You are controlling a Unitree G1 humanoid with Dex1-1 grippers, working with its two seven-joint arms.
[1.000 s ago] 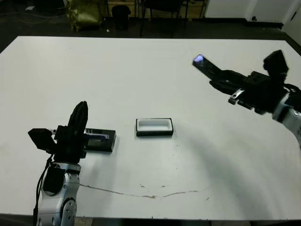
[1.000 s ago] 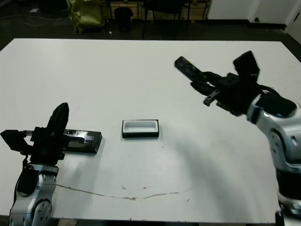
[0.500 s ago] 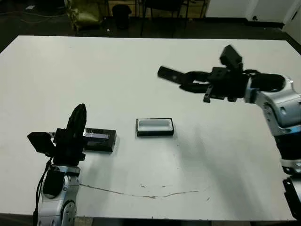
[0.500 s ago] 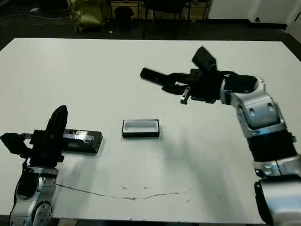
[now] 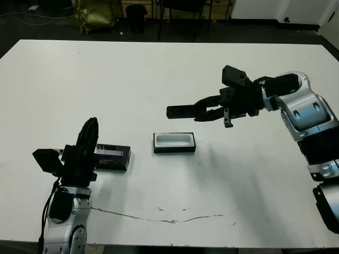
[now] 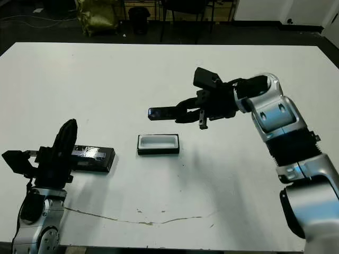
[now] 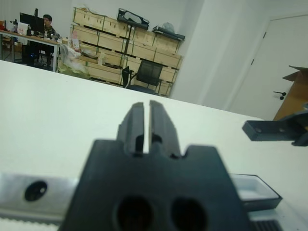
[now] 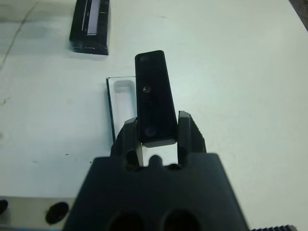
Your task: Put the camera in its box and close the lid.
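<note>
My right gripper (image 5: 204, 112) is shut on the camera (image 5: 180, 111), a slim black bar held level in the air, pointing to picture left, above and just behind the box. In the right wrist view the camera (image 8: 154, 96) sticks out between the fingers over the box (image 8: 120, 103). The box (image 5: 174, 143) is a small black tray with white lining, lying open at the table's middle. The lid (image 5: 112, 157), flat and black with a silvery strip, lies to the box's left. My left gripper (image 5: 89, 136) is held shut and about level, right beside the lid, holding nothing.
The white table (image 5: 159, 74) has a thin dark crack line (image 5: 159, 218) near its front edge. Chairs and a yellow bag (image 5: 95, 16) stand on the dark floor beyond the far edge. A seated person (image 7: 45, 21) and stacked crates show far off in the left wrist view.
My right arm has swung the camera from the far right toward the middle and lowered it, so it now hangs just above the box. The left arm, lid and box have stayed put.
</note>
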